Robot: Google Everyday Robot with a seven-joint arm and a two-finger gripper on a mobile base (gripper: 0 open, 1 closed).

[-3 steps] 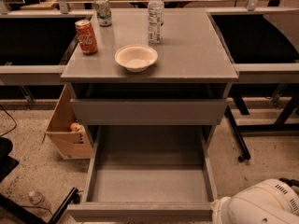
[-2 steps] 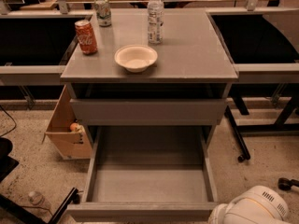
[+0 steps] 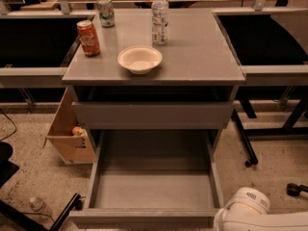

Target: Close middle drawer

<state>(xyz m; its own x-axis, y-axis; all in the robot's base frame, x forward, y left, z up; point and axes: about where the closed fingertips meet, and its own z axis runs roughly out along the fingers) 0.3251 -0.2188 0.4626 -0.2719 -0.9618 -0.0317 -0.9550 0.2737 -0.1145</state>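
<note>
At the left of the frame a cardboard box (image 3: 72, 141) leans against the cabinet's side, just beside the open drawer's left wall. If you push off-centre, the drawer could skew on its runners and rub or catch there. A dark bar (image 3: 65, 214) on the floor at lower left ends near the drawer's front corner. It looks clear of the travel, but check it.

The middle drawer (image 3: 154, 191) fills the lower centre, pulled fully out, its grey inside bare and its flat front (image 3: 144, 218) along the bottom edge. That front has no handle, so all you have is a flat push. Contact near one end would likely twist it and jam it half shut. A hard shove would slam it and shake the cabinet top (image 3: 202, 52). In the upper centre that top carries an orange can (image 3: 88, 37), a green can (image 3: 106, 11), a bowl (image 3: 139, 59) and a tall water bottle (image 3: 160, 16). The bottle looks the likeliest to topple.

At the lower right only the white arm (image 3: 248, 207) shows, close beside the drawer's right front corner. The gripper is out of view, so you cannot tell whether it touches the front. You may therefore misjudge the contact and slide off past the corner. A small black object (image 3: 296, 189) lies on the floor at the far right, near the arm.
</note>
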